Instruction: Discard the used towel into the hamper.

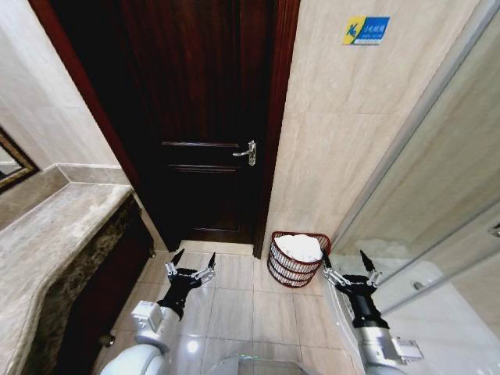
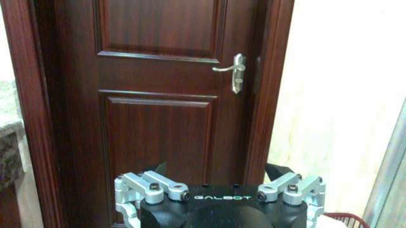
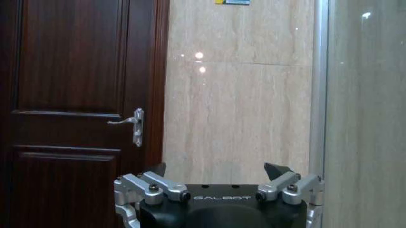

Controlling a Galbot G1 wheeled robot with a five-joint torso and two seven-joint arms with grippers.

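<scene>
Nearest the head camera, both arms reach forward over the pale tiled floor. The left gripper hangs at about 7 o'clock in the head view, its dark fingertips spread wide with nothing between them. The right gripper sits at about 5 o'clock, its fingers likewise spread wide and empty. In each wrist view the gripper's own black body and silver finger links show with the tips standing well apart: the left gripper faces the door, and the right gripper faces the tiled wall beside the door.

At 9 o'clock a marble counter runs along the left side, with a dark cabinet front under it.

Farther out, between the two grippers and nearer the right one, the hamper stands on the floor at about 5 o'clock from centre, against the wall just beside the door frame. It is a round dark red-brown basket of open bars. A white towel lies bunched inside it, filling the top. Neither gripper touches the hamper. A piece of its red rim shows past the left gripper.

Farthest away, at 12 o'clock, stands the dark wooden door, shut, with a silver lever handle. High on the tiled wall at 1 o'clock is a small blue and yellow sign. A glass panel slants along the right side at 3 o'clock.
</scene>
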